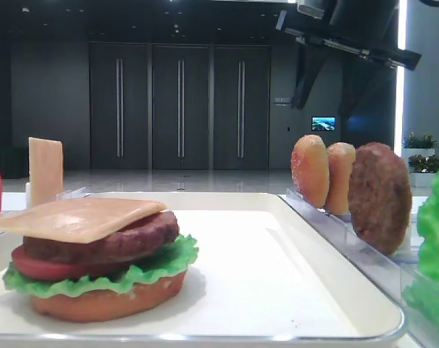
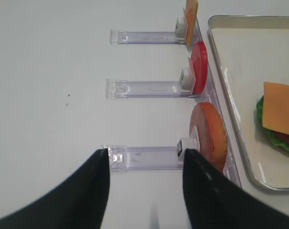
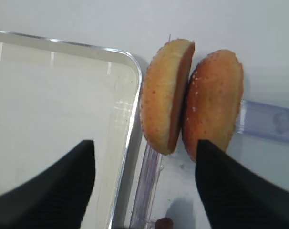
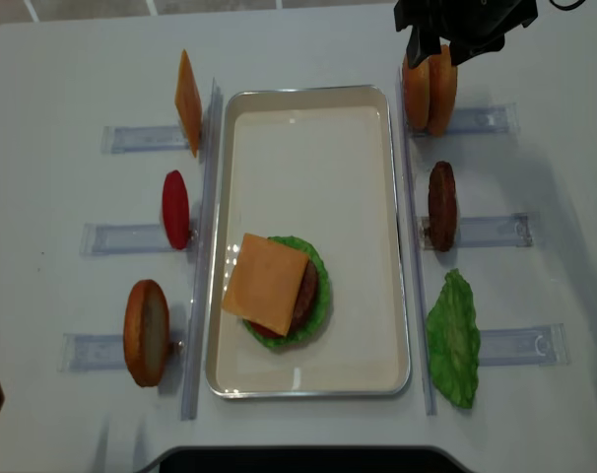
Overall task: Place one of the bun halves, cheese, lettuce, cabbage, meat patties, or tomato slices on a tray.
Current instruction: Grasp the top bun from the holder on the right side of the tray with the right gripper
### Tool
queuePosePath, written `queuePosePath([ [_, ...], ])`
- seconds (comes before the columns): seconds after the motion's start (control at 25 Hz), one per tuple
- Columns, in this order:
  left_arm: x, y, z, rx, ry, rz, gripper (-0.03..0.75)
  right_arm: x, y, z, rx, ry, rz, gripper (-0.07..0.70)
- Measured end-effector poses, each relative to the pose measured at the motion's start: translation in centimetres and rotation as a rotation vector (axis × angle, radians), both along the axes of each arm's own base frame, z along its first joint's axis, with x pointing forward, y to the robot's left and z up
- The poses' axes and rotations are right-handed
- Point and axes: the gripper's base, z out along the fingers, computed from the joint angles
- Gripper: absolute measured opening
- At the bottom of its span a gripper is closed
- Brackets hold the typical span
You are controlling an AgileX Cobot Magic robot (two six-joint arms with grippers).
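1. Right gripper (image 3: 144,186): released, jaws spread wide, empty.
2. Bun halves (image 3: 190,100): just ahead between the jaws, upright, touching.
3. Judged light, stiff, matte; pinch across flat faces.
4. Tray (image 3: 128,129): beside, left.

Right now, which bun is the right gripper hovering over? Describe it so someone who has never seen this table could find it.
Start from the cream tray in the middle of the table. Off its far right corner, two domed buns stand on edge, pressed together in a clear rack, under the open right gripper. The target is the bun half nearer the tray, its flat cut face turned towards its neighbour.
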Motion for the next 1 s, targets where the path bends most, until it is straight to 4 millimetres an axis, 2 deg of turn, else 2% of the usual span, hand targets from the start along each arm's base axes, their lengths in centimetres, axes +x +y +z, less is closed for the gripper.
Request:
queuePosePath([
  [0.84,0.0,0.0,0.0,0.0,0.0,0.0,0.339,1.8,0.6,-3.6,0.0,0.003,0.005,0.437],
  [1.0,0.0,0.0,0.0,0.0,0.0,0.0,0.339,2.0,0.7,-3.6,0.009,-0.015,0.003,0.437],
])
